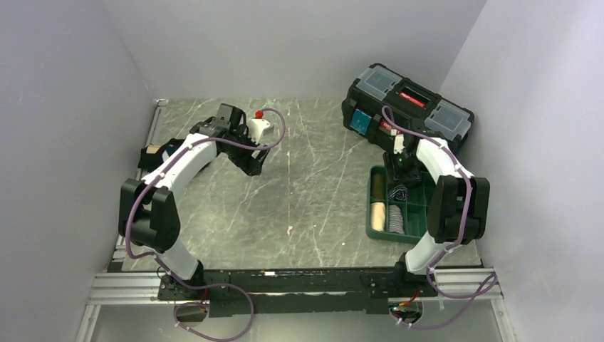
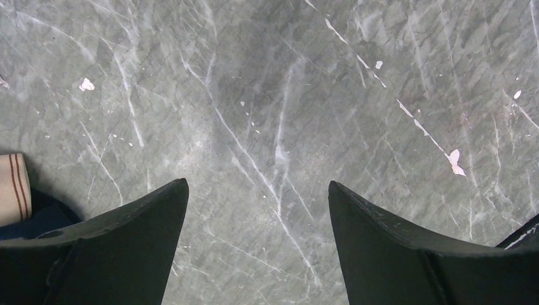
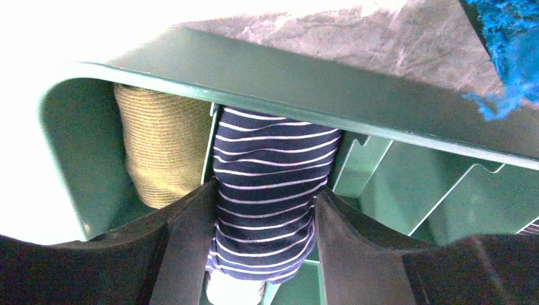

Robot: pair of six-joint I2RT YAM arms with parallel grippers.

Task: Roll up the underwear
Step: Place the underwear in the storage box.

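My right gripper is shut on a rolled navy underwear with thin white stripes. It holds the roll inside a far compartment of the green tray. In the top view the right gripper is over the tray's far end. My left gripper is open and empty above bare table, at the far left-centre in the top view. A dark underwear with a tan band lies at the left edge of the left wrist view. It is mostly hidden behind the left arm in the top view.
A tan rolled cloth fills the compartment beside the striped roll. More rolls sit in the tray's near compartments. A black toolbox stands just beyond the tray. Grey walls close the table on the left, back and right.
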